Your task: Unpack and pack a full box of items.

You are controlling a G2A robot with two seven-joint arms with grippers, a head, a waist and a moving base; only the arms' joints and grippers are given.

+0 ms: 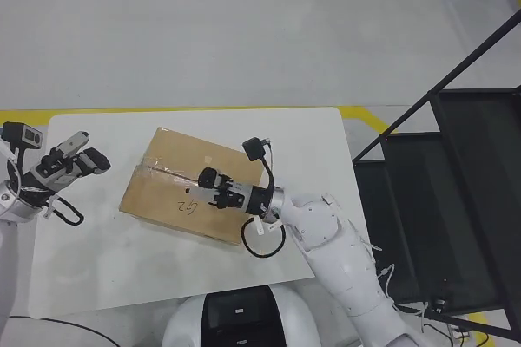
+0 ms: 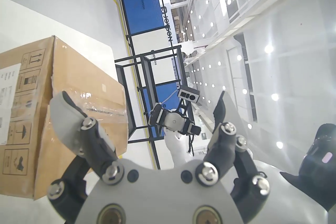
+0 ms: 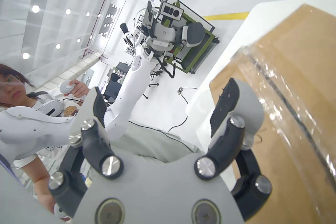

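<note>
A black metal stepped rack (image 1: 451, 199) stands on the floor just beside the white tabletop (image 1: 95, 260), on the right arm's side. A yellow floor line (image 1: 369, 114) runs past the far corner. Nothing lies between either arm and the box (image 1: 169, 173).

The left pincer (image 1: 80, 154) hangs at the tabletop's left edge, well apart from the box, spread wide and holding nothing. The right pincer (image 1: 210, 184) sits over the box top near the taped seam, also wide apart and empty. One of its fingers (image 3: 231, 93) is close against the cardboard; whether it touches cannot be told.

The box rests mid-tabletop, turned at an angle to the edges. It is brown cardboard with its flaps shut and clear tape along the centre seam. There is a handwritten mark on top, and printed handling symbols and a white label on one side.
</note>
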